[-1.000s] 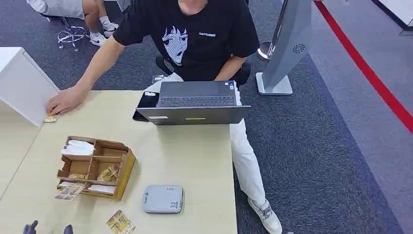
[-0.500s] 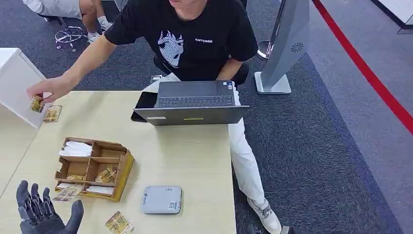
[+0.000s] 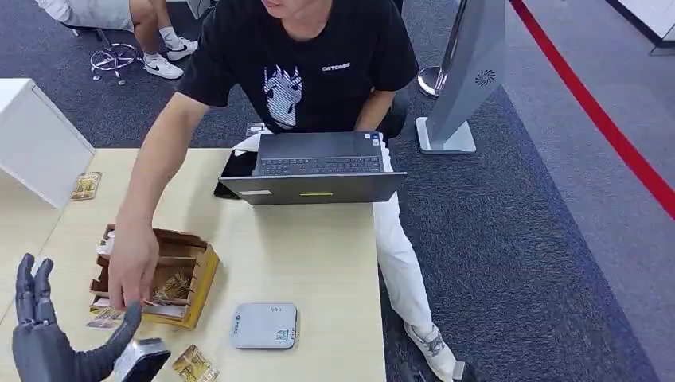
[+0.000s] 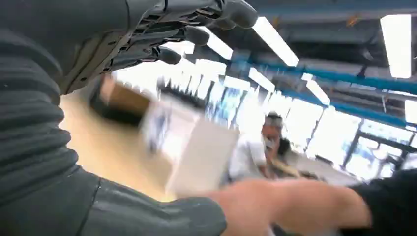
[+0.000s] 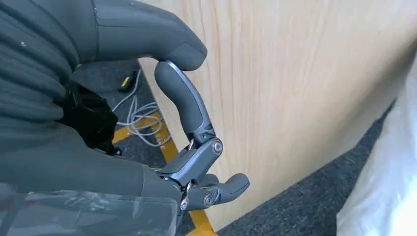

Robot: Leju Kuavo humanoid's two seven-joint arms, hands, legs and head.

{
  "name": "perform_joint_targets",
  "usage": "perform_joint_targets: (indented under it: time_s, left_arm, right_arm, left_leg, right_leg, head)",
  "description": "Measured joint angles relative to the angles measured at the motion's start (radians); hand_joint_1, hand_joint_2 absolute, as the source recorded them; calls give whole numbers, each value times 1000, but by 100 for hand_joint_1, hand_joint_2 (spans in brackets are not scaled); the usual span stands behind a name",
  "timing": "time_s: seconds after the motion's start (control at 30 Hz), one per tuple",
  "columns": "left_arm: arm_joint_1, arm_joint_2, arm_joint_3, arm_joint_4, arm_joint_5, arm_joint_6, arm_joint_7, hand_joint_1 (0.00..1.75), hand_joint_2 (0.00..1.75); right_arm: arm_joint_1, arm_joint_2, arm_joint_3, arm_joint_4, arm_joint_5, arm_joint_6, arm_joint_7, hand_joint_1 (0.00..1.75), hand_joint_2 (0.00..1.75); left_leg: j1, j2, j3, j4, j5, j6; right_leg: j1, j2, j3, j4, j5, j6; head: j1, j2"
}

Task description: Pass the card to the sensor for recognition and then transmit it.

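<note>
A gold-patterned card (image 3: 195,364) lies flat at the table's front edge, just left of the grey card sensor (image 3: 265,325). My left hand (image 3: 48,338) is raised over the front left corner of the table, fingers straight and apart, holding nothing; it is left of the card and not touching it. In the left wrist view the left hand's fingers (image 4: 196,34) stretch out above a blurred person's arm (image 4: 295,206). My right hand (image 5: 196,147) hangs beside the desk's wooden side panel (image 5: 305,88), fingers loosely bent with nothing in them.
A person's hand (image 3: 131,270) reaches into the wooden organizer (image 3: 187,274), close to my left hand. Another card (image 3: 86,185) lies by the white box (image 3: 36,139); one more card (image 3: 103,318) pokes out at the organizer's front. An open laptop (image 3: 318,167) and a phone (image 3: 239,163) sit at the far edge.
My left hand rose from the lower edge and now stands higher over the table. The person's hand moved from the white box down to the organizer.
</note>
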Motion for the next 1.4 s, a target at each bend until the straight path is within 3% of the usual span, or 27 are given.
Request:
perform_joint_targets:
  time_s: [0.07, 0.13, 0.23, 0.37, 0.87, 1.4]
  left_arm:
    - [-47, 65, 0, 25, -230, 36, 105, 0, 175]
    - [-81, 111, 0, 61, -345, 39, 163, 0, 175]
    - [-120, 166, -6, 115, -370, 42, 190, 0, 175]
    - [-140, 196, -24, 154, -380, 75, 210, 0, 175]
    - [-147, 222, -34, 165, -330, 195, 199, 0, 175]
    - [-152, 219, -34, 156, -307, 228, 174, 0, 175]
  right_arm:
    - [-8, 2, 19, 2, 1, -12, 12, 0, 175]
    - [-14, 3, 36, 3, 2, -18, 17, 0, 175]
    - [-22, 4, 57, 3, 2, -31, 24, 0, 175]
    - [-27, 5, 76, 6, 2, -31, 24, 0, 175]
    - [-33, 5, 113, 7, 11, -64, 3, 0, 175]
    - [-35, 5, 130, 7, -3, -64, 2, 0, 175]
  left_leg:
    - [0, 0, 0, 0, 0, 0]
    - [0, 0, 0, 0, 0, 0]
    - [0, 0, 0, 0, 0, 0]
    - [0, 0, 0, 0, 0, 0]
    - [0, 0, 0, 0, 0, 0]
    - [0, 0, 0, 0, 0, 0]
  right_leg:
    - [0, 0, 0, 0, 0, 0]
    - [0, 1, 0, 1, 0, 0]
    - [0, 1, 0, 0, 0, 0]
    - [0, 1, 0, 0, 0, 0]
    - [0, 1, -1, 0, 0, 0]
    - [0, 1, -1, 0, 0, 0]
  head:
    - [0, 0]
    - [0, 0]
    - [0, 0]
    - [0, 0]
    - [0, 0]
    - [0, 0]
